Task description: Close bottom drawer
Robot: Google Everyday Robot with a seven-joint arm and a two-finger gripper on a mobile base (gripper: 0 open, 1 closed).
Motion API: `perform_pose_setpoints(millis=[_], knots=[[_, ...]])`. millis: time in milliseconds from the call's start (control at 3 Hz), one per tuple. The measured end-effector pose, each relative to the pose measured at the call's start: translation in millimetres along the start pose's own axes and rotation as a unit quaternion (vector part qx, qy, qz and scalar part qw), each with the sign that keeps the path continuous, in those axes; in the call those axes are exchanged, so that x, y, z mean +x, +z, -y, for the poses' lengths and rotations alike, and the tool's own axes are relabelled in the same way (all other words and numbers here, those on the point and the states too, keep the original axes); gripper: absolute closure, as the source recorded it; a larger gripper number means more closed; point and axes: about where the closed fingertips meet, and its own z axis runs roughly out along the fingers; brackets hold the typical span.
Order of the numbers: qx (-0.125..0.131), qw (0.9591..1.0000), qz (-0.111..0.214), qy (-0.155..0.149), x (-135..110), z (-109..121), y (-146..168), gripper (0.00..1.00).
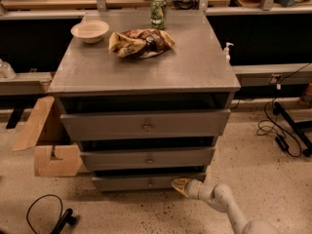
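Note:
The bottom drawer [146, 182] is the slimmest grey front of three on the grey cabinet [146, 72], low near the floor, with a small round metal knob [150, 182] at centre. It stands slightly pulled out, with a dark gap above it. My gripper [179, 185] is at the end of the white arm coming from the lower right. Its yellowish tip is at the right part of the bottom drawer's front, touching or almost touching it.
Mid-sized drawer [148, 157] and tallest drawer [145, 124] sit above. On top are a white bowl [90, 30], a chip bag [140, 42] and a green can [158, 12]. An open cardboard box [46, 140] stands left; black cables [48, 213] and a stand [292, 128] lie on the floor.

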Motion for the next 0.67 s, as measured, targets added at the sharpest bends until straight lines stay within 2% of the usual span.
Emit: perform_pose_setpoints(millis=[333,667], knots=[[0.004,1.0000,-0.003,-0.002,0.7,21.4,-2.7,1.00],[0.004,1.0000,-0.003,-0.002,0.7,19.0,-4.1,1.00]])
